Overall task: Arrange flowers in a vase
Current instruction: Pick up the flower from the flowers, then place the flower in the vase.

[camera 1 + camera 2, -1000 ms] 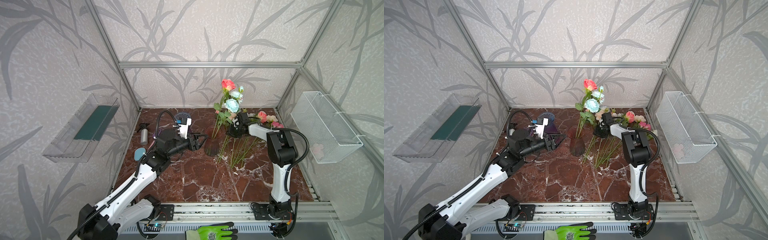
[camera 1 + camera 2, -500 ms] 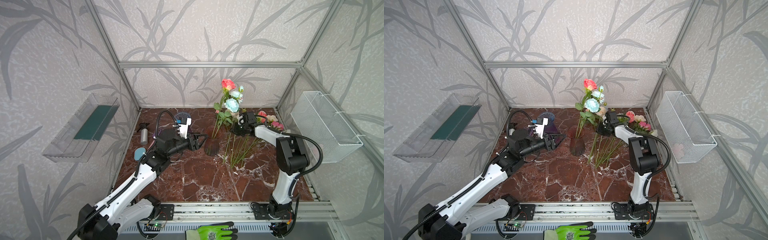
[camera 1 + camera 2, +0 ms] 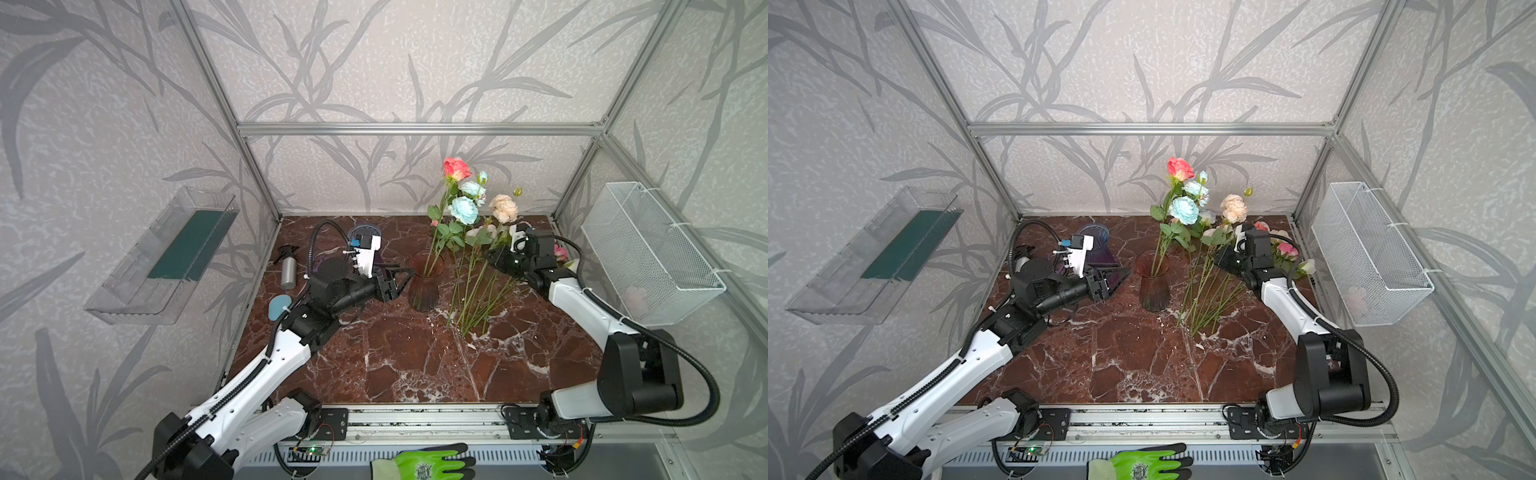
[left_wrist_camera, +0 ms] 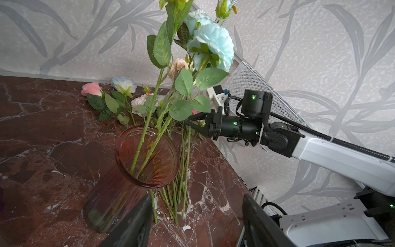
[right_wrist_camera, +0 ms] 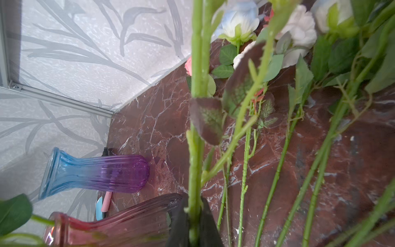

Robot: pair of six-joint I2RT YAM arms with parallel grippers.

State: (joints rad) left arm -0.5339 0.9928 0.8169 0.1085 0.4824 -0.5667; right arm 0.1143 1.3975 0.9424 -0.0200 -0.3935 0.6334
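Seemingly near upright, the peach flower (image 3: 503, 208) stands head-up in the right gripper (image 3: 491, 258).

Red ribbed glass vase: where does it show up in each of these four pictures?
In a top view: red ribbed glass vase near centre, upright.
In a top view: same place.
Left wrist: close up, mouth toward camera.
Right wrist: beside the blue-and-purple glass vase, here.
Shared landmark: loose green stems lying beside it.

Spray bottle (image 3: 287, 272), wire basket (image 3: 648, 253), green glove (image 3: 424, 465)
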